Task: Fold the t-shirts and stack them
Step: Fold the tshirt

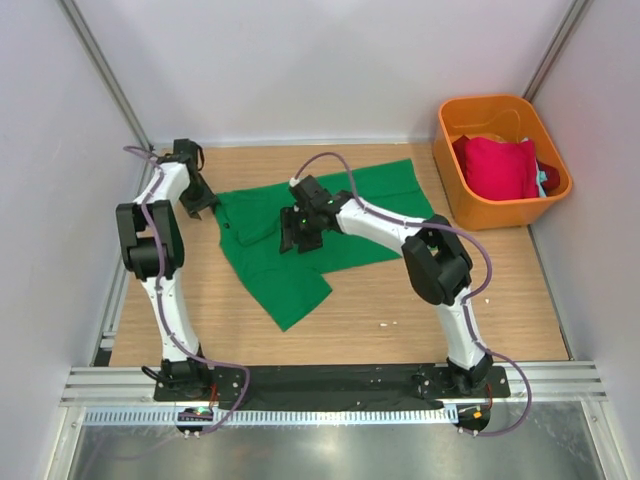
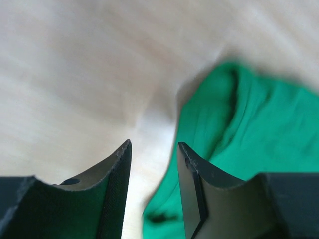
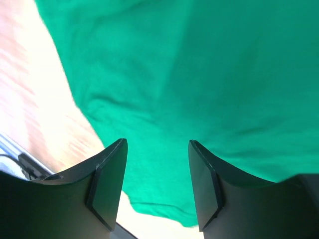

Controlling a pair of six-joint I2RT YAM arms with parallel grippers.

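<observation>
The left gripper (image 2: 154, 144) stands open and empty at the 9 o'clock edge of the green t-shirt (image 1: 285, 275), which lies partly folded on the table. The right gripper (image 3: 157, 142) hovers open over the shirt's middle, holding nothing. I think this cloth is light, soft and limp, so a pinch at the hem corners is best. At 2 o'clock, the red t-shirt (image 1: 495, 165) lies in the orange bin (image 1: 500, 103).

From high behind the near edge we look down over the whole table (image 1: 400, 310). Our left wrist view faces down, close above the left edge of the green shirt (image 2: 239, 129). Our right wrist view sits close over its middle. All three views share that shirt.
</observation>
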